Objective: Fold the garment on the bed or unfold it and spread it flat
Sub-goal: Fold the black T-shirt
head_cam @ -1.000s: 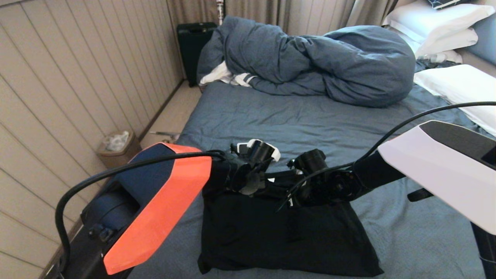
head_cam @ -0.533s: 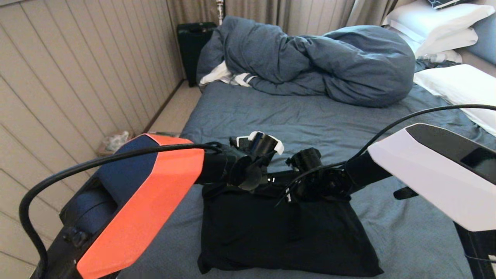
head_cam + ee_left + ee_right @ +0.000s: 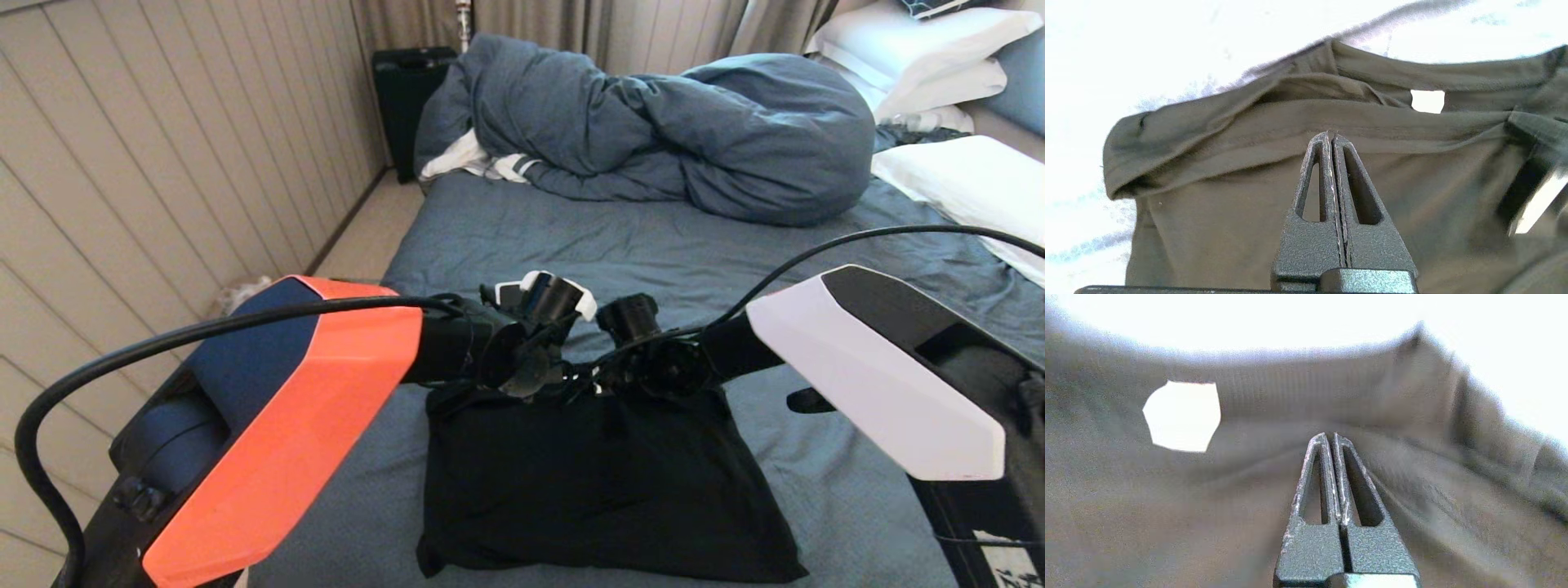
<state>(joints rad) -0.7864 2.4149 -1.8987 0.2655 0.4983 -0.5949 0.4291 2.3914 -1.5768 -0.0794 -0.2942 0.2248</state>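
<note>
The garment (image 3: pixel 604 482), a black T-shirt, lies folded into a rough rectangle on the near part of the bed (image 3: pixel 620 245). Both wrists hover side by side over its far edge, and they hide the fingers in the head view. Up close, my left gripper (image 3: pixel 1329 134) is shut, its tips at a fold of the cloth (image 3: pixel 1216 228) with no fabric seen between them. My right gripper (image 3: pixel 1329 435) is shut too and points at the collar area (image 3: pixel 1298 392). The small white neck label (image 3: pixel 1427 101) (image 3: pixel 1182 415) shows between the two grippers.
A bunched blue-grey duvet (image 3: pixel 653 131) fills the far side of the bed, with white pillows (image 3: pixel 963 175) at the right. A black suitcase (image 3: pixel 404 98) stands by the panelled wall (image 3: pixel 163 163), and a strip of floor (image 3: pixel 359 237) runs along the bed's left side.
The right wrist has slid toward the left one, which has risen a little. The right arm's white cover has shifted left and the left arm's orange cover has shifted left too. Both grippers stay shut.
</note>
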